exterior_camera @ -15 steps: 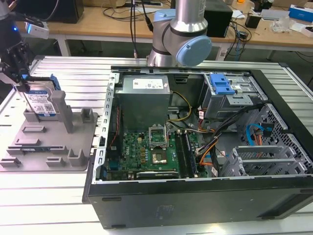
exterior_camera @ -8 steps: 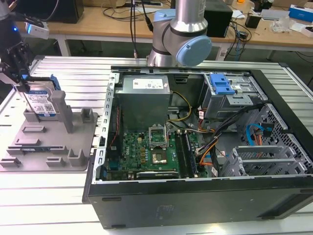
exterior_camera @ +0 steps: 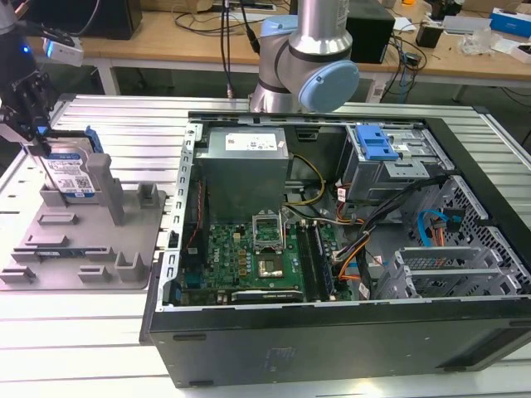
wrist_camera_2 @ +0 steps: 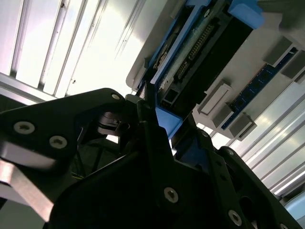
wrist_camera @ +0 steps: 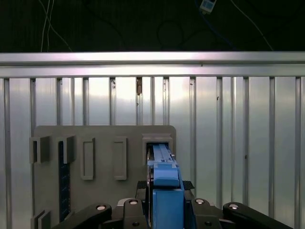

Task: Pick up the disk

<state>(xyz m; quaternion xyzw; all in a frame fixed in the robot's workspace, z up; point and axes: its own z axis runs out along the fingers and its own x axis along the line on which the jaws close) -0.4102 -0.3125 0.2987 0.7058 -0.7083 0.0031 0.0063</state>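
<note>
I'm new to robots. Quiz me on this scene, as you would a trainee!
1. True or false: the disk lies flat.
2. The gripper is nearest to: A) the disk B) the motherboard C) the power supply.
3. Fill in: the holder tray bearing the disk is ___ in colour.
Key: 1 false, it stands upright; 2 A; 3 grey.

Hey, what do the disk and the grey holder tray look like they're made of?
Disk: probably metal, a dull silvery casing under a paper-looking label; its blue rail looks plastic. Holder tray: likely moulded plastic, uniformly matte grey.
</note>
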